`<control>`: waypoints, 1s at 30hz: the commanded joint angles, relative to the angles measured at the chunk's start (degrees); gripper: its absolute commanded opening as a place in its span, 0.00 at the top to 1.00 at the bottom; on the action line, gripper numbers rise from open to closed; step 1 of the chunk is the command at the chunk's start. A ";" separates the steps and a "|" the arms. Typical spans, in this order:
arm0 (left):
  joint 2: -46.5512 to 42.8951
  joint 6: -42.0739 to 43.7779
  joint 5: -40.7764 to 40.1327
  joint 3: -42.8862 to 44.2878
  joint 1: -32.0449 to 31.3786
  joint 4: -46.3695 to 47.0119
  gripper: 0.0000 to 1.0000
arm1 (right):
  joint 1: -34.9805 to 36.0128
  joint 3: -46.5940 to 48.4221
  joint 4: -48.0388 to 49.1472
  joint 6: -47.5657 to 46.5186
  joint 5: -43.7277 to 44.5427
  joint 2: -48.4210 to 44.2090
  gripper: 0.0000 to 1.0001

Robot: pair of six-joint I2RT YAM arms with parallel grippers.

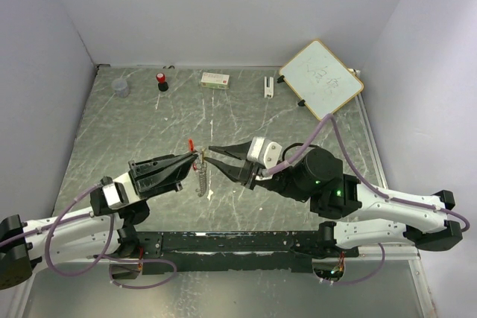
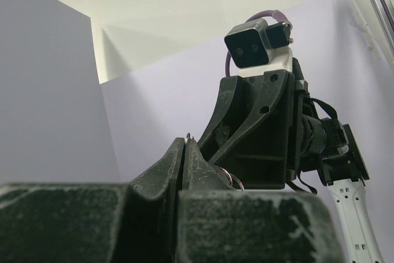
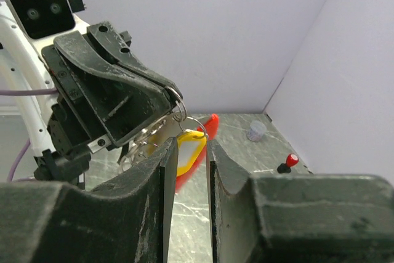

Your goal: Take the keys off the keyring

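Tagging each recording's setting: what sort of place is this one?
Likely a lab test cell for robot manipulation: plain white panels wall in a marbled tabletop, and assorted props, a small whiteboard and a red-capped bottle, line its far edge.

Dark grey-green table, marbled with white veins. Pale lilac walls. One yellow key, one bright red key; silvery keyring. Matt black left gripper and right gripper; white arms, black joints, purple cables. Black bottle, red cap. White whiteboard, tan frame, grey scribble. Small white box, green print.
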 commanded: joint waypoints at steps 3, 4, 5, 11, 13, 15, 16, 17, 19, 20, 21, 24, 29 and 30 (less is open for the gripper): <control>0.46 -1.02 0.63 0.94 0.20 4.51 0.93 | 0.22 -0.47 2.87 0.73 -2.09 0.49 0.74; 0.48 -0.98 0.60 1.00 0.18 4.51 0.93 | 0.24 -0.48 2.88 0.77 -2.16 0.66 0.74; 0.40 -0.97 0.64 0.93 0.21 4.49 0.93 | 0.24 -0.48 2.88 0.78 -2.08 0.80 0.74; 0.59 -0.95 0.82 0.97 0.22 5.48 0.93 | 0.21 -0.68 3.37 0.90 -2.34 1.38 0.74; 0.57 -0.89 0.77 1.00 0.22 5.59 0.93 | 0.22 -0.60 3.30 1.10 -2.66 1.49 0.74; 0.57 -0.88 0.80 0.99 0.22 5.75 0.93 | 0.24 -0.68 3.47 1.34 -3.11 1.56 0.74; 0.65 -0.88 0.82 0.94 0.22 5.83 0.93 | 0.17 -0.81 3.61 1.43 -3.31 1.60 0.74; 0.67 -0.88 0.70 0.92 0.22 5.97 0.93 | 0.23 -0.86 3.76 1.52 -3.39 1.67 0.74; 0.74 -1.05 0.72 0.74 0.22 6.45 0.93 | 0.23 -0.98 4.07 1.57 -3.49 1.83 0.74; 0.80 -1.18 0.68 0.65 0.20 6.73 0.93 | 0.24 -0.97 4.24 1.57 -3.63 1.95 0.74; 0.83 -1.23 0.73 0.51 0.21 6.99 0.93 | 0.22 -0.95 4.44 1.57 -3.74 2.10 0.74; 0.77 -1.41 0.61 0.29 0.22 7.39 0.93 | 0.21 -0.70 4.63 1.42 -3.53 2.51 0.75; 0.66 -1.67 0.65 0.06 0.22 8.46 0.93 | 0.24 -0.57 4.85 1.22 -2.99 3.38 0.81; 0.73 -1.77 0.65 -0.01 0.22 8.65 0.93 | 0.22 -0.52 4.81 1.14 -2.91 3.46 0.83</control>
